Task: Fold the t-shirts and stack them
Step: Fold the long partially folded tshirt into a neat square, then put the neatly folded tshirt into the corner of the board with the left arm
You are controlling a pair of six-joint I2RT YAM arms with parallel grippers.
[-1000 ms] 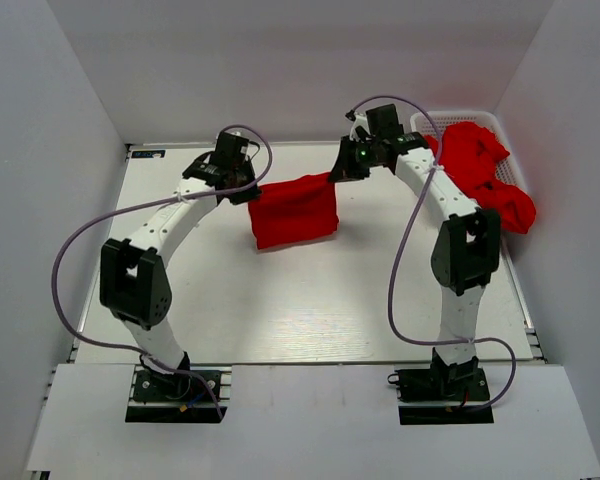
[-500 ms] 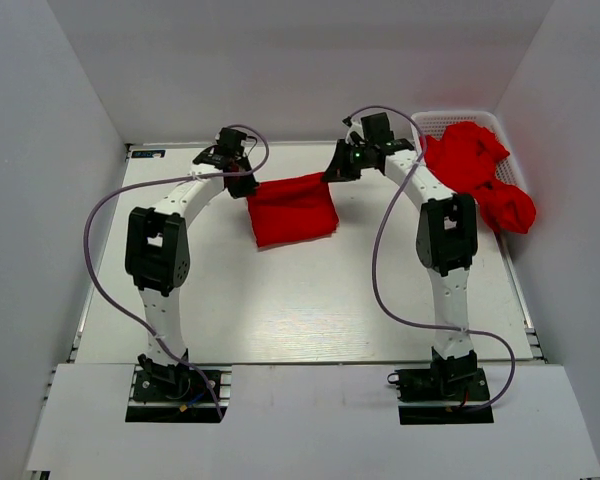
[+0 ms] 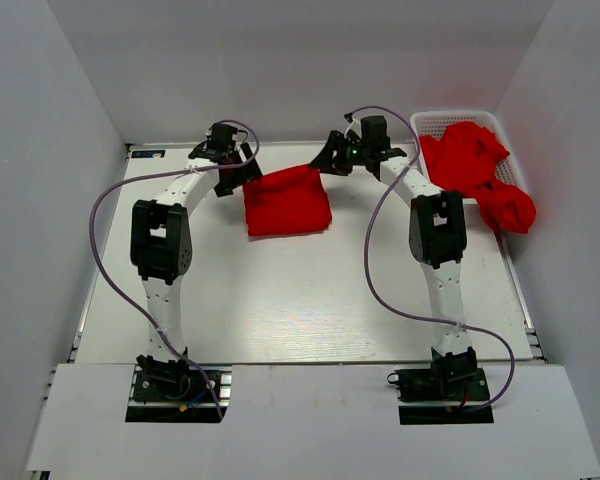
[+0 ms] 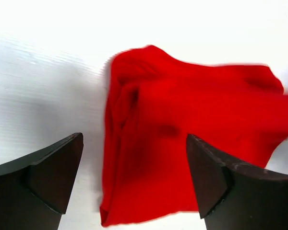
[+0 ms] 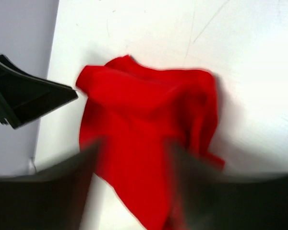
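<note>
Red cloth first: one folded t-shirt [image 3: 287, 200], its far part still raised, lies on the white table [image 3: 300, 300], toward the far side, between my two grippers. From above, the left gripper [image 3: 242, 172] sits just beside the shirt's far left corner and the right gripper [image 3: 330, 160] just beside its far right corner; I cannot tell from there whether either touches the cloth. The left wrist view shows what the overhead does not: its fingers [image 4: 48, 172] stand wide apart, gripping nothing, with the shirt's left edge beyond them. The right wrist view is blurred, yet its two dark fingers [image 5: 53, 191] appear spread, with cloth showing in the gap. Only the overhead view shows more red shirts [image 3: 475, 170] heaped in a white mesh basket [image 3: 458, 117] at the far right corner, one spilling over its near rim. Plain white walls [image 3: 280, 70] enclose the table on three sides.
</note>
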